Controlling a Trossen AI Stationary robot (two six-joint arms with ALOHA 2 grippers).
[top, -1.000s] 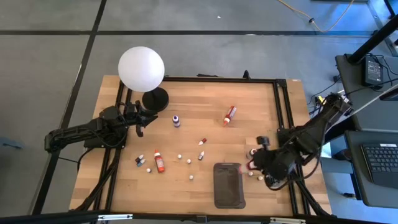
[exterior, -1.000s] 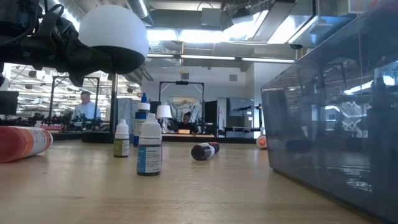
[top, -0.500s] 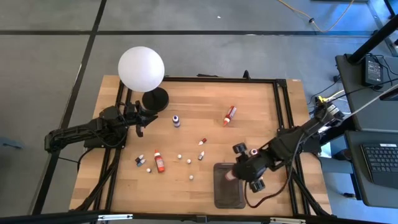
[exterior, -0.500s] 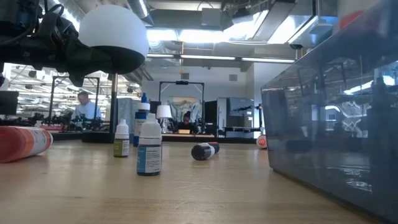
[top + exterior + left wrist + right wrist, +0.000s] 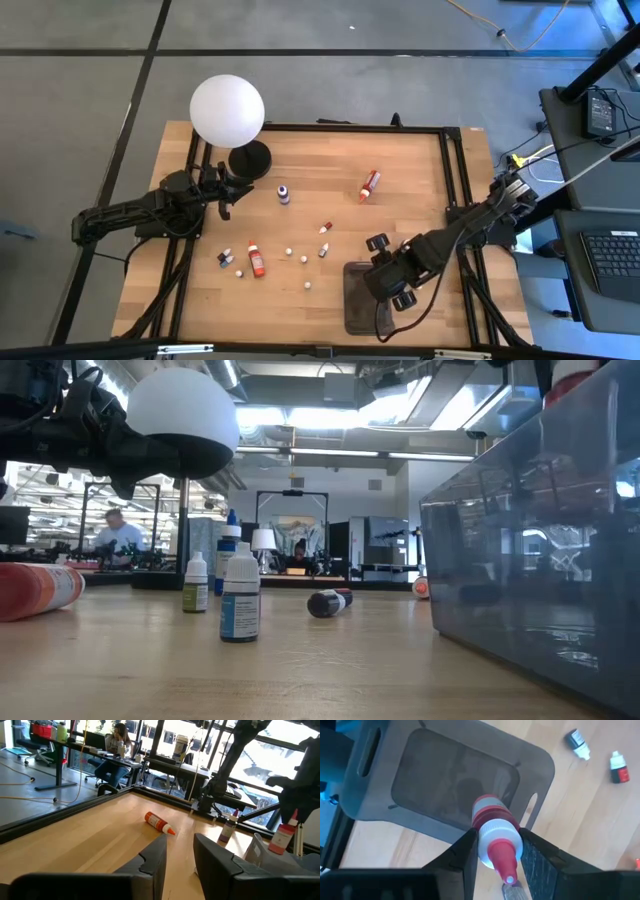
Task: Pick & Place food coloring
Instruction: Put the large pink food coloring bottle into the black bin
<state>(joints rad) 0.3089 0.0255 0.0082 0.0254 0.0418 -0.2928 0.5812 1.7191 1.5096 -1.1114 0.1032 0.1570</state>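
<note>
My right gripper hovers over the dark grey tray, shut on a red-and-white food coloring bottle; in the low view that bottle shows above the tray's wall. More bottles are on the wood: a red one lying, a blue-purple one standing, a red one and several tiny ones. My left gripper waits open beside the lamp's base. My right gripper pinches the bottle's white shoulder, just under the red cap, between its two fingers. The fingers come from above, pointing down. The bottle is lifted clear over the tray, roughly upright, cap toward the wrist and body toward the tray floor.
A big white globe lamp stands at the far left corner. The white caps of tiny standing bottles dot the middle of the table. A black frame rail runs along the table's right side. People sit in the room beyond.
My right gripper has carried the bottle from near the table's right edge toward the left, ending over the tray. In the low view the bottle has come into sight above the tray's wall. The left arm has stayed still.
</note>
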